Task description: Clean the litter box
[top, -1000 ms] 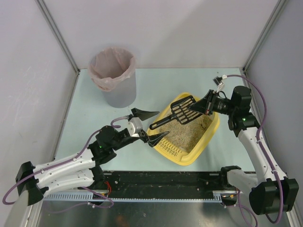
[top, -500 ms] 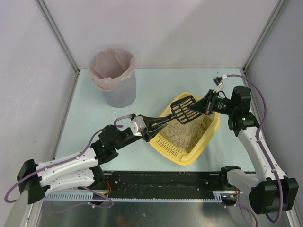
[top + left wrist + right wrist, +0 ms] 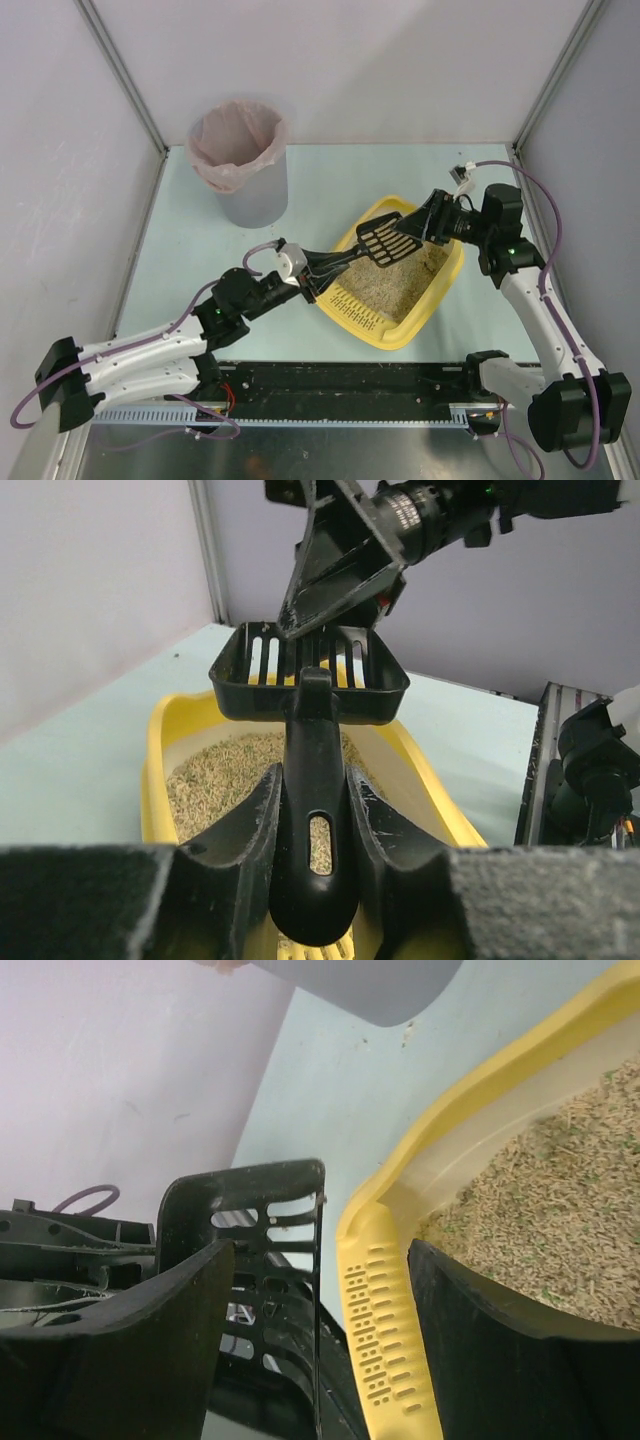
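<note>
The yellow litter box (image 3: pixel 440 290) lies at centre right, beige litter inside and its slotted grille (image 3: pixel 352 310) on the near-left edge. A black slotted scoop (image 3: pixel 383 242) hangs over the box's far corner. My left gripper (image 3: pixel 318 268) is shut on the scoop's handle (image 3: pixel 312 820), which sits tight between both fingers. Around the scoop's head (image 3: pixel 262 1230), my right gripper (image 3: pixel 402 232) stands open, its fingers apart on either side. In the right wrist view the scoop head lies close to the left finger (image 3: pixel 150 1350), and the box rim (image 3: pixel 375 1330) shows between the jaws.
A grey bin with a pink liner (image 3: pixel 240 160) stands at the back left, about a hand's width from the box. White enclosure walls close in on both sides and behind. The arms' base rail (image 3: pixel 340 385) runs along the near edge.
My left gripper has swung in and shut on the scoop's handle. My right gripper, shut on the scoop's head before, has opened. The scoop has barely moved.
</note>
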You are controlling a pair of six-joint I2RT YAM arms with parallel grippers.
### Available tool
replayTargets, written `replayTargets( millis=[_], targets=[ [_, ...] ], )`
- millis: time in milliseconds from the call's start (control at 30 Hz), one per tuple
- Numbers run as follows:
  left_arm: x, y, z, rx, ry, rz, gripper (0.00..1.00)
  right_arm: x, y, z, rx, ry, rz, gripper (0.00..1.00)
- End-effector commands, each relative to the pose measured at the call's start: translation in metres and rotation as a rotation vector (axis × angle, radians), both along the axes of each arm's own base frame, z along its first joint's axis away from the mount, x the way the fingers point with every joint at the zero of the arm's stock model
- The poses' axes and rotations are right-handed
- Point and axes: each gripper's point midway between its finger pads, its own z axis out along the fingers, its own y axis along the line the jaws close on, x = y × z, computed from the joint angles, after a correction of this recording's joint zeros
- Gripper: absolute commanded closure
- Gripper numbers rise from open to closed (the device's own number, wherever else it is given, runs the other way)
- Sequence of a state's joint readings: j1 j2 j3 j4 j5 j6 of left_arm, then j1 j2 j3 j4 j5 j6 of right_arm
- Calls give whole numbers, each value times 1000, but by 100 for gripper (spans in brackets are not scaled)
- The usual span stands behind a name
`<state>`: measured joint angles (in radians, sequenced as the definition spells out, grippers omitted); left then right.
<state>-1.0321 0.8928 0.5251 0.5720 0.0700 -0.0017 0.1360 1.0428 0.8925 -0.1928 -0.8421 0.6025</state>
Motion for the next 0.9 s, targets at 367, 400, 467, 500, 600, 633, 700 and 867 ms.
replayTargets(
  millis=[367,400,467,500,600,633,700,867],
  targets=[
    [26,23,-13,100,316,227,100,20,-89,31,-240,-237,-588,18],
    [26,24,-14,116,330,232,100,18,-95,29,-267,-237,-619,18],
    [25,25,-13,135,358,238,100,13,-113,35,-298,-264,-706,19],
    [24,26,-20,162,378,242,100,11,-117,34,-315,-265,-722,19],
    [24,23,-28,220,417,247,100,5,-127,37,-347,-289,-759,19],
    [23,23,-27,246,429,244,100,3,-127,37,-352,-296,-756,19],
    [21,12,-38,303,454,212,100,2,-133,34,-371,-281,-783,19],
    [15,-7,-37,363,478,132,100,2,-132,30,-376,-268,-774,19]
  ],
)
